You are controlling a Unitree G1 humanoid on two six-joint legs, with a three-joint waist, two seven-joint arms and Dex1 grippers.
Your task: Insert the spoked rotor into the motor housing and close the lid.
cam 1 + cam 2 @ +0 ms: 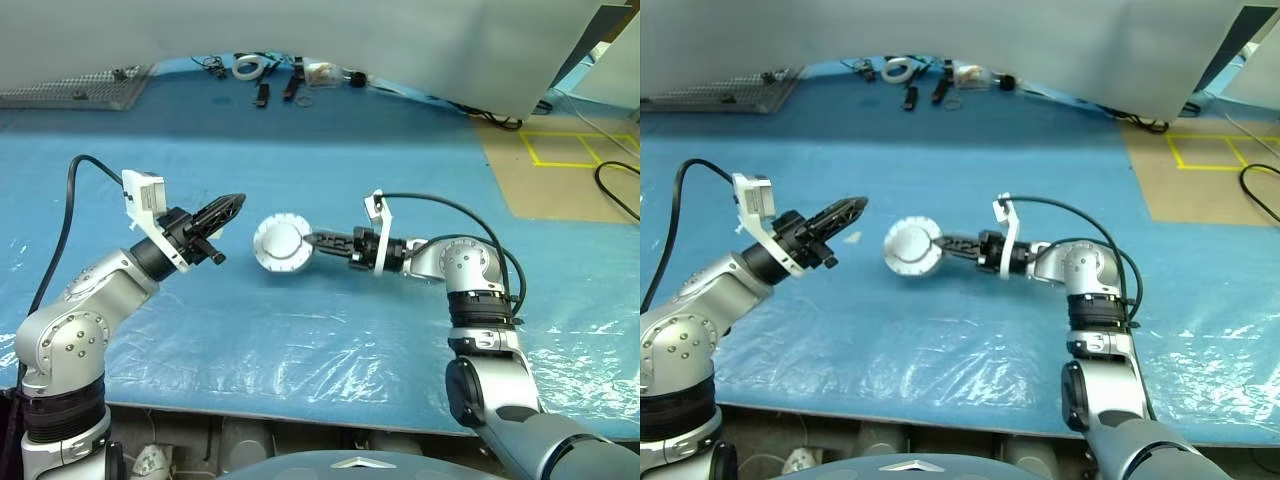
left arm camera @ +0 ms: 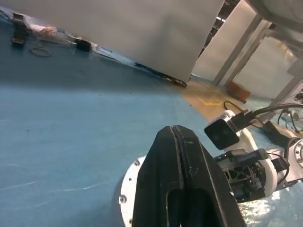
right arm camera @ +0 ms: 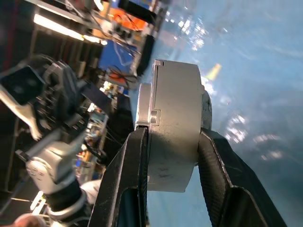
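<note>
Motor housing [image 1: 281,243], lid apparently on, held above the blue table's middle: we judge it stiff, weighty, slick metal, best clamped across its flat faces as right gripper [image 1: 318,241] does; left gripper [image 1: 228,208] clenched, empty.

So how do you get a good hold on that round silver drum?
Judging by the grip shown, across its short thickness: the right hand has one finger on each flat face of the motor housing, coming in from the rim side. The flat faces likely seat the fingers better than the curved wall would.
</note>
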